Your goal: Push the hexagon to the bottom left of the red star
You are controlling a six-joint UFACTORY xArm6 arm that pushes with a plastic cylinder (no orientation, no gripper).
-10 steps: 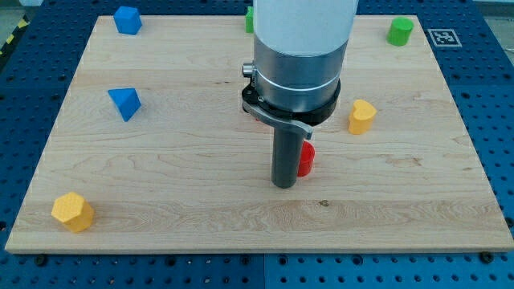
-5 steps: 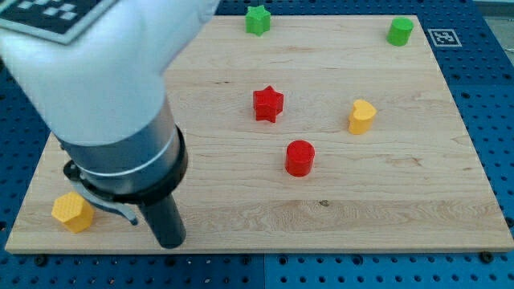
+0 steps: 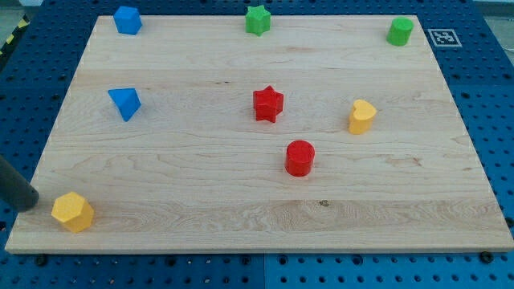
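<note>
Camera view. My tip point(image 3: 30, 202) enters at the view's left edge, low on the desk point(image 3: 241, 209); only the rod's lower end shows. The end effector is a plain rod with nothing to open or close, and it holds nothing. It stands just beside the yellow hexagon point(image 3: 72, 212), on that block's upper-left side; whether the two touch cannot be told.

The yellow hexagon lies in the desk's bottom-left corner, well apart from the red star point(image 3: 268, 104) near the centre. The red cylinder point(image 3: 299, 157) sits below and right of the star. Judged from this layout, the push is not yet done: the hexagon has to travel rightward and upward across only part of the open wood. A tip on the hexagon's upper-left side suits a rightward push but not an upward one.
</note>
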